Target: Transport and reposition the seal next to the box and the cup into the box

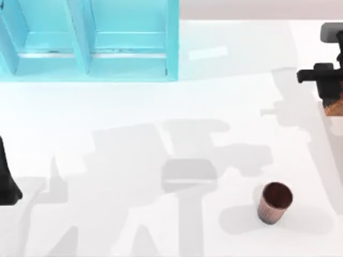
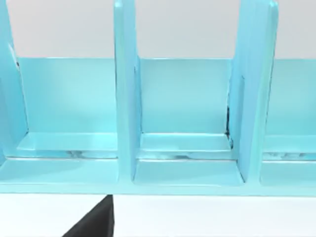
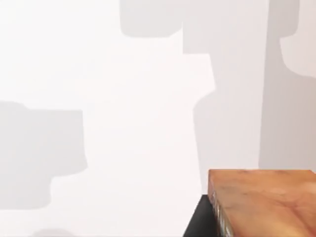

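The orange-brown seal (image 1: pixel 334 109) hangs at the table's far right edge, with my right gripper (image 1: pixel 330 100) shut on it. In the right wrist view the seal (image 3: pixel 264 202) looms close above the white table, a dark finger (image 3: pixel 198 223) against its side. The ribbed reddish-brown cup (image 1: pixel 275 202) stands upright at the front right, apart from both arms. At the back left is the light blue box (image 1: pixel 172 43), split by dividers; the left wrist view faces its compartments (image 2: pixel 126 103). My left arm (image 1: pixel 6 184) is parked at the left edge.
Arm shadows fall across the white table's (image 1: pixel 134 160) middle. A wide stretch of bare table lies between the cup and the box. The box's right wall ends near the table's centre line.
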{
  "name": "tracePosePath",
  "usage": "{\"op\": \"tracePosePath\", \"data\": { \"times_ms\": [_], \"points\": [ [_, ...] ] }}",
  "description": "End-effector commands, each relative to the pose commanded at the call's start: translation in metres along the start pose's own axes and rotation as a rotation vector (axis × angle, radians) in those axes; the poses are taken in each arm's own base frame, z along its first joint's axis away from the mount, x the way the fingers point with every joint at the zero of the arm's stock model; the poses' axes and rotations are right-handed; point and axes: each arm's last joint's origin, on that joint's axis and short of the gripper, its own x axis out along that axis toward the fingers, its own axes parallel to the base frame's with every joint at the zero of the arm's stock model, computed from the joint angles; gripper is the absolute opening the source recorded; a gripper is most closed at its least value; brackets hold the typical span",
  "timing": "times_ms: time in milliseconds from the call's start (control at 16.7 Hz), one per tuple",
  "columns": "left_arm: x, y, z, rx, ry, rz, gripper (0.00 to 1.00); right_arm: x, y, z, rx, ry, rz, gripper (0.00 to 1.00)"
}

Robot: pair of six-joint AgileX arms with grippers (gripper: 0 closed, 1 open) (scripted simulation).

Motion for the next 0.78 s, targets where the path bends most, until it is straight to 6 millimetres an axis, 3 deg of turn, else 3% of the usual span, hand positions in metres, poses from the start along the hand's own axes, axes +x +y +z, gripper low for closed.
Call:
{"op": "tracePosePath", "data": {
  "times_ms": [540, 780],
  "points": [
    [0.000, 0.000, 0.000, 0.000, 0.000, 0.000, 1.00, 0.059, -0.001, -0.002, 0.002, -0.014, 0.004, 0.00],
    [0.000, 0.000, 0.000, 0.000, 0.000, 0.000, 1.00, 0.062, -0.001, -0.002, 0.002, -0.008, 0.003, 0.00]
  ]
}}
